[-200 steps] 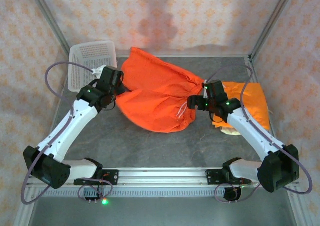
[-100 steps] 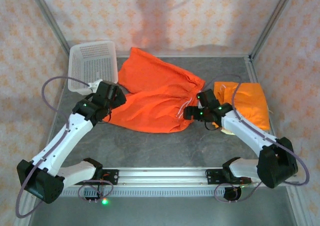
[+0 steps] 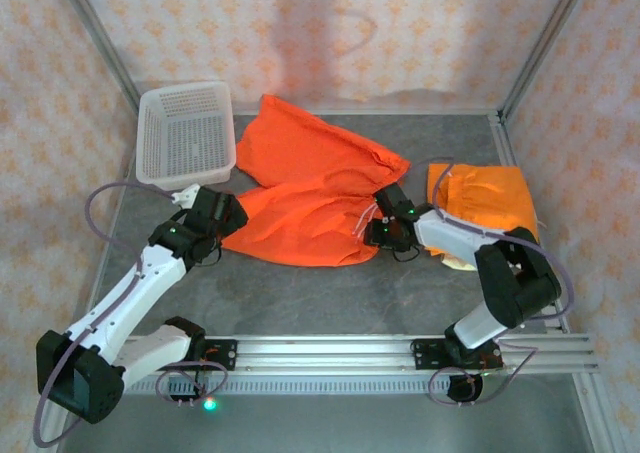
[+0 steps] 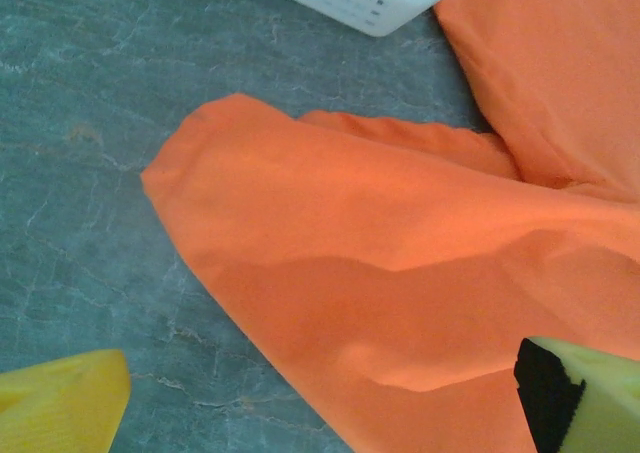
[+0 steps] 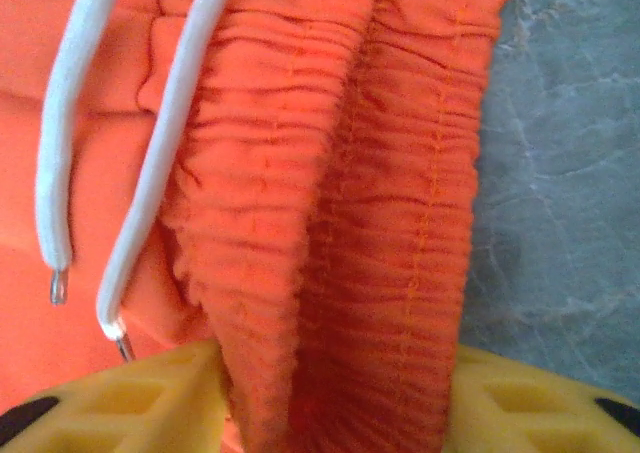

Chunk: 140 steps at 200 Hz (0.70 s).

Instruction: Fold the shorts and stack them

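Moved since a second ago: both arms drawn nearer their bases; left gripper (image 3: 228, 216) down from beside the white mesh basket (image 3: 185, 133) to the near leg of the orange shorts (image 3: 310, 188); right gripper (image 3: 384, 230) shifted leftward along the waistband (image 5: 400, 173), its jaws narrowed. Left gripper (image 4: 320, 403): yellow fingers (image 4: 62, 405) spread wide, holding nothing, poised over the rounded leg hem, which lies flat on the grey table (image 4: 80, 123). Right gripper (image 5: 335, 403): yellow fingers (image 5: 150, 403) pinching an upright fold of the gathered waistband, cloth filling the gap between them. Drawstring (image 5: 60, 173): two white cords with metal tips, lying just left of that fold. Orange shorts: opened out mid-table, one leg toward the back wall, the other toward the left arm, waistband at the right. Second orange pair (image 3: 485, 203): folded, at the right side of the table, just beside the right arm, a pale cloth edge (image 3: 458, 264) showing beneath its near corner. Basket: back-left corner, close beside the far leg; whether touching, cannot tell.
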Tool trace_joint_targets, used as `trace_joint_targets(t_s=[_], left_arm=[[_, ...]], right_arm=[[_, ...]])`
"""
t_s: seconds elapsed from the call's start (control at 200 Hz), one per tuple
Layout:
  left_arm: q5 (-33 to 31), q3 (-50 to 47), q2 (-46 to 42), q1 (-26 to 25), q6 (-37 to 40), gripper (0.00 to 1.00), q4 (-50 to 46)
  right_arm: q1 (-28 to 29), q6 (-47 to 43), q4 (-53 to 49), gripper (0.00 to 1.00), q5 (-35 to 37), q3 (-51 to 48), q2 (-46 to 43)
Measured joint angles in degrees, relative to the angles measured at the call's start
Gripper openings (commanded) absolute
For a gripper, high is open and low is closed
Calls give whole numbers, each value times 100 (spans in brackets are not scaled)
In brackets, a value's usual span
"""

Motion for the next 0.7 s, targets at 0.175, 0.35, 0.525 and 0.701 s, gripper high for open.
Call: trace_joint_targets(t_s=[0.175, 0.35, 0.525, 0.701], left_arm=[[11, -101, -92, 39, -127, 100, 4], [70, -308, -315, 306, -369, 100, 7], [350, -813, -337, 334, -660, 100, 216], [706, -1189, 195, 332, -815, 97, 638]], right_arm=[[0, -7, -90, 3, 131, 374, 83], [-7, -26, -581, 0, 481, 778, -564], [-55, 127, -938, 0, 599, 1373, -1316], [-55, 330, -1084, 0, 560, 1462, -1427]])
